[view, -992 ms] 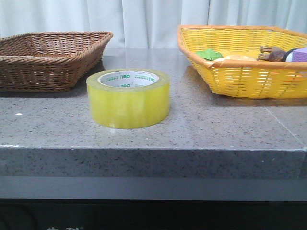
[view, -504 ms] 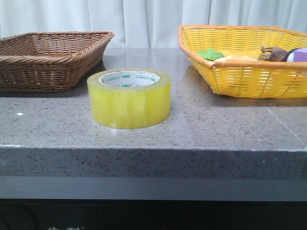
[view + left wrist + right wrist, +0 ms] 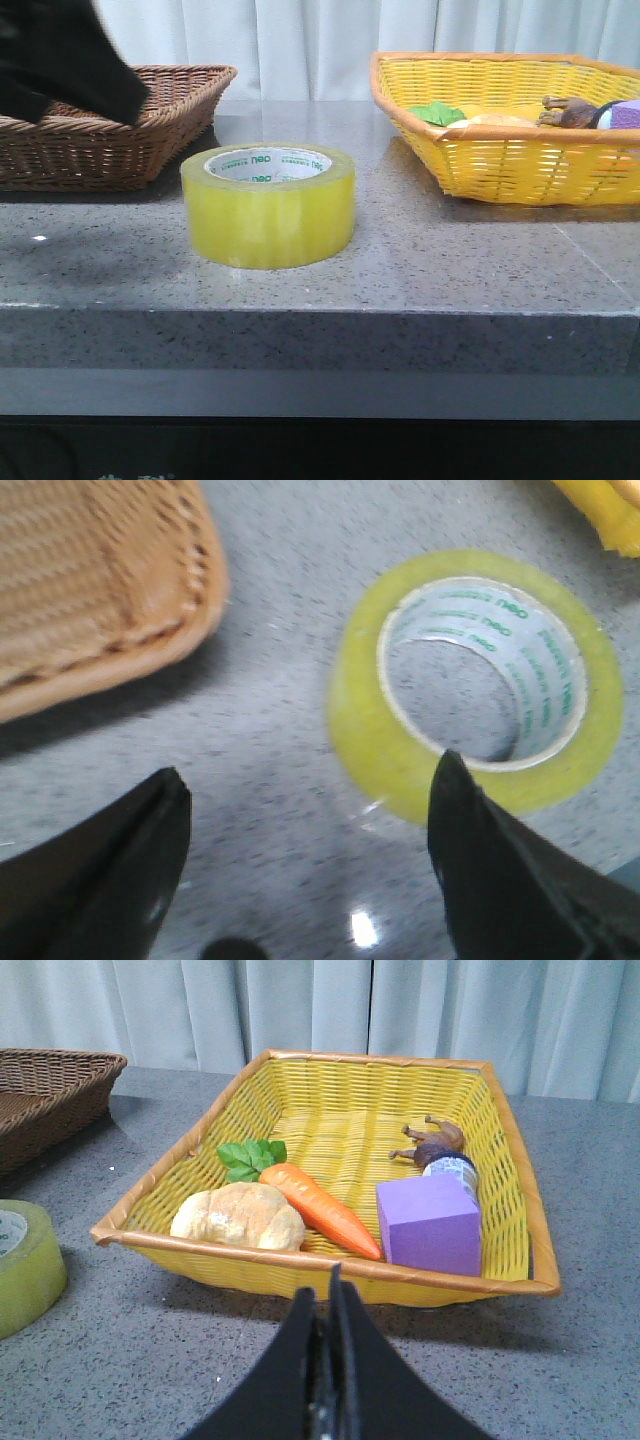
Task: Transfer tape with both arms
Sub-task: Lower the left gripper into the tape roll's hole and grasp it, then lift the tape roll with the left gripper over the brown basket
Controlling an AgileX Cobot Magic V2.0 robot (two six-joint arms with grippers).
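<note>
Spreading wide above the grey speckled stone counter (image 3: 270,720), the left arm's dark two-finger jaws (image 3: 310,810) hold nothing; one fingertip (image 3: 165,795) hangs over bare stone, and the other fingertip (image 3: 450,780) overlaps the near rim of the wide roll of translucent yellow-green packing tape (image 3: 478,685) in the left wrist view. The roll therefore lies off to one side of the gap between the jaws, not centred in it, with most of its ring beyond that second fingertip. It rests flat on the counter, its open white core with green lettering facing up. In the front view the tape (image 3: 268,205) sits near the counter's front edge, between the two baskets, and the black left arm (image 3: 60,55) shows only as a dark bulk at the upper left, in front of the brown wicker basket (image 3: 150,125); whether it touches anything cannot be told from there.

The right arm's black jaws (image 3: 328,1360) are pressed together on nothing, hovering over the counter just in front of the yellow woven basket (image 3: 330,1270), well apart from the tape, whose edge shows at that view's border. In that basket lie a bread roll (image 3: 238,1218), an orange carrot with green leaves (image 3: 315,1205), a purple block (image 3: 430,1225) and a small brown animal figure (image 3: 430,1140).
</note>
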